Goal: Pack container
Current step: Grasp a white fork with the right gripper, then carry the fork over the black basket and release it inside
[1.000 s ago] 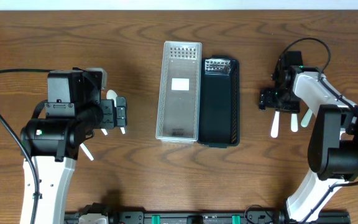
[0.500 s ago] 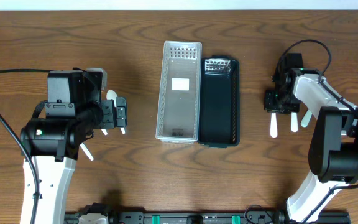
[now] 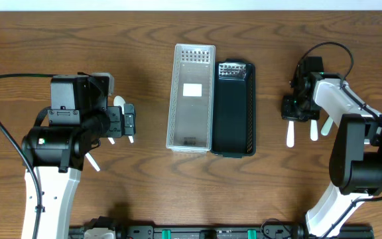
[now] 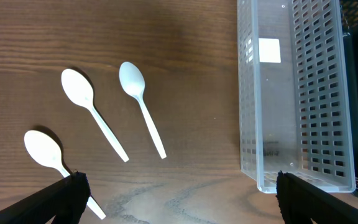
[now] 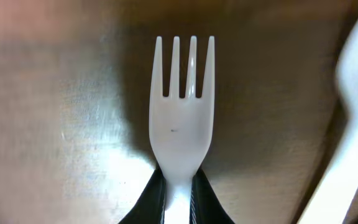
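We see the right hand (image 5: 179,196) clamped tight on the handle of a white plastic fork (image 5: 182,118), whose tines point away from the wrist. Whether the fork rests on the desk (image 3: 144,40) or is just lifted off it, we cannot tell. From above, this hand sits well to the right of the containers, and a second white utensil (image 3: 314,128) lies just beside the fork. Our left hand (image 3: 130,123) has its fingers spread wide apart, gripping nothing, above white spoons (image 4: 79,93) lying on the desk. The clear container (image 3: 191,96) and the black container (image 3: 234,113) lie side by side, touching, mid-desk.
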Tool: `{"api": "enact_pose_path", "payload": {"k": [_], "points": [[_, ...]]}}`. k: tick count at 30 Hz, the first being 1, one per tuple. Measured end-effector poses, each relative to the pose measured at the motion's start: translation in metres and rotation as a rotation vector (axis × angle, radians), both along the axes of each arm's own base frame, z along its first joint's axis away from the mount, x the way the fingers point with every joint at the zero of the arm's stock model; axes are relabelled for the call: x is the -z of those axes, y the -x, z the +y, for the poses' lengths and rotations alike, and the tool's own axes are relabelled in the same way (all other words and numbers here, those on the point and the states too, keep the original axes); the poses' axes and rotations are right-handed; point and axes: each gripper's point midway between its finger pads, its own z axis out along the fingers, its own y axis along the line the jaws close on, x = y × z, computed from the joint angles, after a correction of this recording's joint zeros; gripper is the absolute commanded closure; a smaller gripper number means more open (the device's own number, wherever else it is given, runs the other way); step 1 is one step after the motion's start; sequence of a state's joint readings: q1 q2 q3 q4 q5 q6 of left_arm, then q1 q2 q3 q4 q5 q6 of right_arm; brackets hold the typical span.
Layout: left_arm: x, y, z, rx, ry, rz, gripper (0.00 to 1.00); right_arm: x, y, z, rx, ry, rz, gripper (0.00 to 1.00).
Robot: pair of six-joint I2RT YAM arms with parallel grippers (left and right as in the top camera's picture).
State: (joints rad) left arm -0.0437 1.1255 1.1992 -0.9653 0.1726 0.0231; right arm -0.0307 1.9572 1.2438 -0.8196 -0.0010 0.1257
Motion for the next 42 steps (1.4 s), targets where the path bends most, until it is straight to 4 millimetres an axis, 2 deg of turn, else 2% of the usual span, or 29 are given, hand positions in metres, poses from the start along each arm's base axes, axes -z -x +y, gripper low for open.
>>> {"api": "enact_pose_path", "payload": {"k": [3,6,11,14,16,18,22,25,29,33,34,36,39,42], "points": [[0.0,0.0,0.0,0.0,0.0,0.0,0.02,-0.007,0.012,0.005,-0.006,-0.014,0.063,0.99],[0.0,0.0,0.0,0.0,0.0,0.0,0.02,-0.03,0.001,0.014,-0.03,-0.019,0.046,0.99],[0.0,0.0,0.0,0.0,0.0,0.0,0.02,-0.119,-0.039,0.062,-0.139,-0.039,-0.201,0.99],[0.0,0.0,0.0,0.0,0.0,0.0,0.02,-0.176,-0.048,0.104,-0.217,-0.074,-0.367,0.99],[0.0,0.0,0.0,0.0,0.0,0.0,0.02,-0.197,-0.048,0.127,-0.254,-0.103,-0.431,0.99],[0.0,0.0,0.0,0.0,0.0,0.0,0.02,-0.205,-0.044,0.148,-0.289,-0.128,-0.456,0.99],[0.0,0.0,0.0,0.0,0.0,0.0,0.02,-0.193,-0.041,0.172,-0.32,-0.148,-0.43,0.99],[0.0,0.0,0.0,0.0,0.0,0.0,0.02,-0.176,-0.041,0.179,-0.315,-0.147,-0.388,0.99],[0.0,0.0,0.0,0.0,0.0,0.0,0.02,-0.139,-0.044,0.183,-0.301,-0.131,-0.297,0.99],[0.0,0.0,0.0,0.0,0.0,0.0,0.02,-0.089,-0.042,0.184,-0.284,-0.105,-0.176,0.97],[0.0,0.0,0.0,0.0,0.0,0.0,0.02,-0.077,-0.041,0.184,-0.28,-0.1,-0.147,0.94],[0.0,0.0,0.0,0.0,0.0,0.0,0.02,-0.059,-0.037,0.183,-0.27,-0.091,-0.1,0.75],[0.0,0.0,0.0,0.0,0.0,0.0,0.02,-0.045,-0.032,0.183,-0.271,-0.084,-0.057,0.55],[0.0,0.0,0.0,0.0,0.0,0.001,0.02,-0.045,-0.03,0.185,-0.281,-0.086,-0.054,0.52]]}}
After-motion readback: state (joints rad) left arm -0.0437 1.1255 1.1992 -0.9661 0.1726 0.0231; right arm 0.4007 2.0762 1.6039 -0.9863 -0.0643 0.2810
